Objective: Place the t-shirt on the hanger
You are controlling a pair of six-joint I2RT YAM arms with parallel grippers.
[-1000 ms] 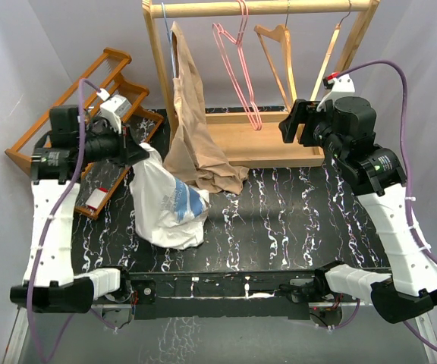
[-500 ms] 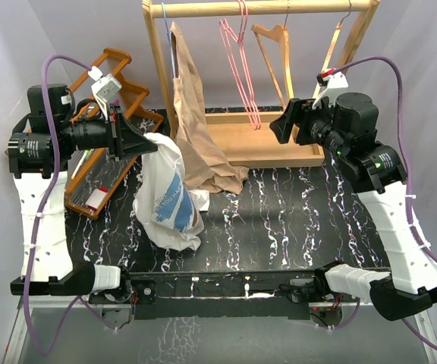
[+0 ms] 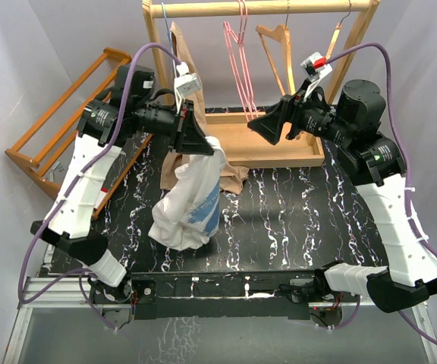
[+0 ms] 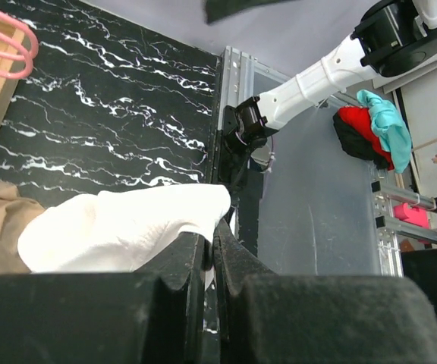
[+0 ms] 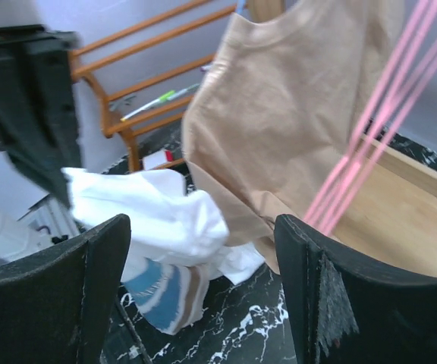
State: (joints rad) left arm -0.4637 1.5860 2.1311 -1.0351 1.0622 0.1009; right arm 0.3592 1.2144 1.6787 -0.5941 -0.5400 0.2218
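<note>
The table (image 3: 294, 220) has a black top with white veins, like marble, and it fills the middle of the top view. At its far side stands a light wooden clothes rack (image 3: 279, 9), with a round rail on top and a flat base board (image 3: 271, 155) resting on the table top. At the left, an orange-brown slatted wooden rack (image 3: 51, 106) lies tilted (its lower end is hidden). The walls (image 3: 21, 53) are plain pale grey, and the light on them is soft and even. A metal frame (image 3: 51, 282) runs along the near edge.
</note>
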